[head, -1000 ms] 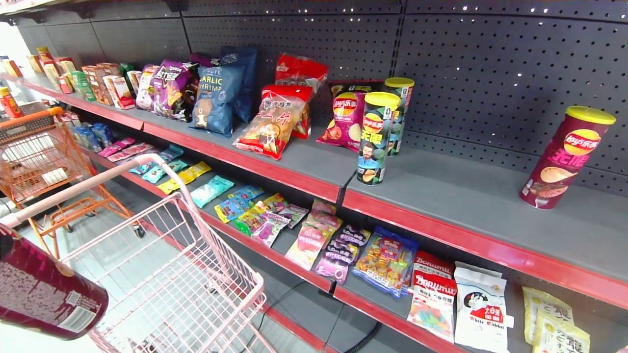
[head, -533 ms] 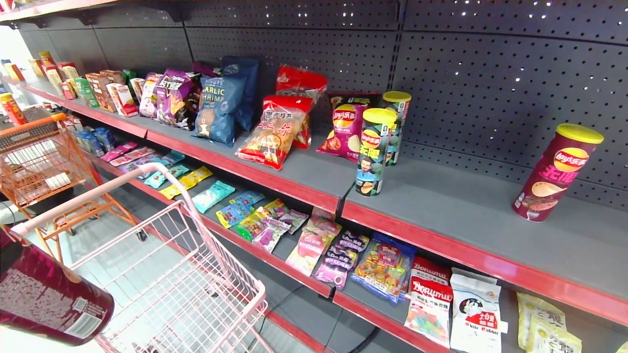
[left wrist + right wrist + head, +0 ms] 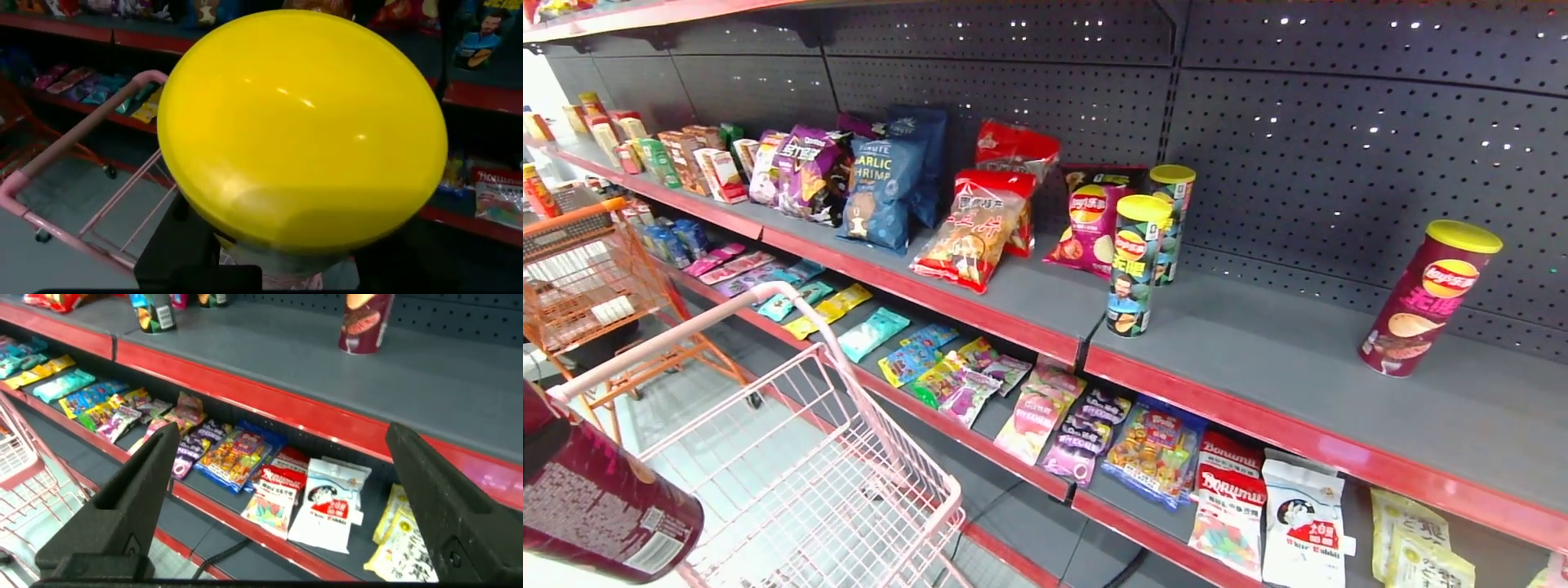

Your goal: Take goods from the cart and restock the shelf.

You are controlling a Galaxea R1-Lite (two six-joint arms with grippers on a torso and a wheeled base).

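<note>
Lower left, the left gripper (image 3: 270, 265) is clamping a maroon chip can (image 3: 596, 506) above the pink cart (image 3: 686, 331), ready for shelving. The right gripper (image 3: 282, 441) is hanging spread apart, free to help. Farther right, a matching can (image 3: 1425, 298) is marking the likely spot on the shelf (image 3: 1258, 343).

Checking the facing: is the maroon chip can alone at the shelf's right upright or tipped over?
Upright: the maroon chip can stands on its base on the grey shelf, yellow lid uppermost.

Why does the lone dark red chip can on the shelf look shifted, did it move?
No. The dark red chip can keeps its spot on the shelf relative to the green cans; the whole view shifted.
</note>
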